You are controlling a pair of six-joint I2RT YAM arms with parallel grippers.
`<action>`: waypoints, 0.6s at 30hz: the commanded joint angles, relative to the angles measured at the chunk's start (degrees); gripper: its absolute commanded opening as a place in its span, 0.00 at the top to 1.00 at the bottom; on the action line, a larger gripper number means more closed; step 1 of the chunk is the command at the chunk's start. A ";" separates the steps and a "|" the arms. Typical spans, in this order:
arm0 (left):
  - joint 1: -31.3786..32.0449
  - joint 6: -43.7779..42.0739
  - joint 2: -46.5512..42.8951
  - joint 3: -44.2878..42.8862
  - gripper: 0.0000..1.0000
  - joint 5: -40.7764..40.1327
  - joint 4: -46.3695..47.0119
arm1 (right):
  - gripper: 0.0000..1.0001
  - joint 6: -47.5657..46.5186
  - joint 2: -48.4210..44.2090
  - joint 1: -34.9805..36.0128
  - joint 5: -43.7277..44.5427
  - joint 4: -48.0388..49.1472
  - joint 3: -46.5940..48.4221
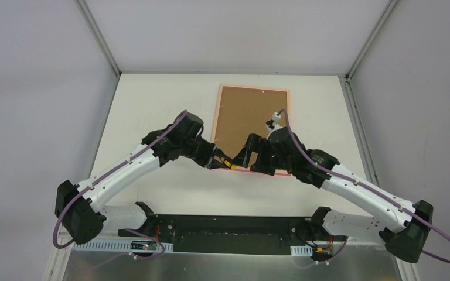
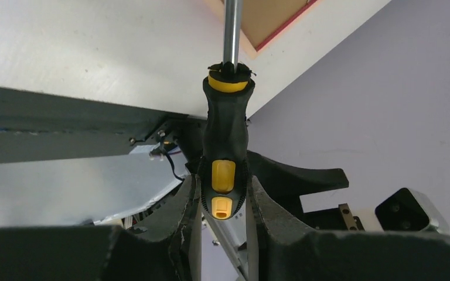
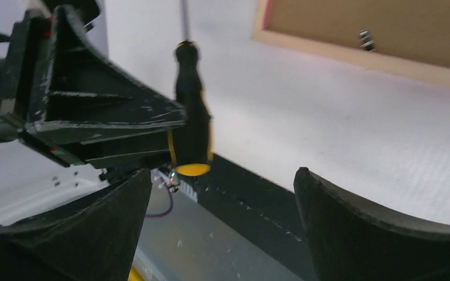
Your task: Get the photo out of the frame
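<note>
At twelve o'clock the frame (image 1: 243, 120) is bright pink around plain brown board, the table (image 1: 152, 99) white, the screwdriver (image 2: 224, 146) handle black with yellow patches.

One thin pink rectangular frame (image 1: 241, 114), brown-backed. One black-and-yellow-handled steel screwdriver (image 2: 224, 146). Two black robot hands: left hand (image 2: 222, 196), right hand (image 3: 222, 175).

1. This is a robotics lab test cell, not a home or a shop. A white table (image 1: 170, 117) is boxed in by plain grey wall panels (image 1: 35, 88).
2. Aluminium posts (image 1: 99, 36) stand at the far corners of the enclosure.
3. The left arm (image 1: 123, 167) and the right arm (image 1: 360, 190) rise from a black base plate (image 1: 228, 231) at the near edge.
4. Purple cables (image 1: 55, 227) loop beside the arm bases.
</note>
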State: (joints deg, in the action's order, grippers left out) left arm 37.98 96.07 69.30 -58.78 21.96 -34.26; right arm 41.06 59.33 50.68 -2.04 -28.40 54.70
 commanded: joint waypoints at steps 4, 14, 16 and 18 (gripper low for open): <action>9.86 23.30 -1.92 -1.51 1.00 -8.74 9.01 | 0.05 4.73 -9.00 9.68 -1.10 11.35 -6.90; 14.58 26.52 2.09 -5.38 1.00 -10.64 11.22 | 0.34 22.25 -16.95 9.80 27.55 8.17 -10.20; 15.49 26.94 2.18 -5.38 1.00 -11.33 11.31 | 0.34 21.73 -17.47 9.71 29.03 7.27 -9.78; 15.93 27.14 2.31 -5.56 1.00 -11.52 11.46 | 0.34 20.65 -17.09 9.72 29.21 7.14 -9.21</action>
State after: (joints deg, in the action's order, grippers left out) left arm 52.66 117.45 71.79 -61.80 12.49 -24.97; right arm 59.64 42.92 60.40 19.66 -20.84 44.34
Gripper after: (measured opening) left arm 0.241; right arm 0.663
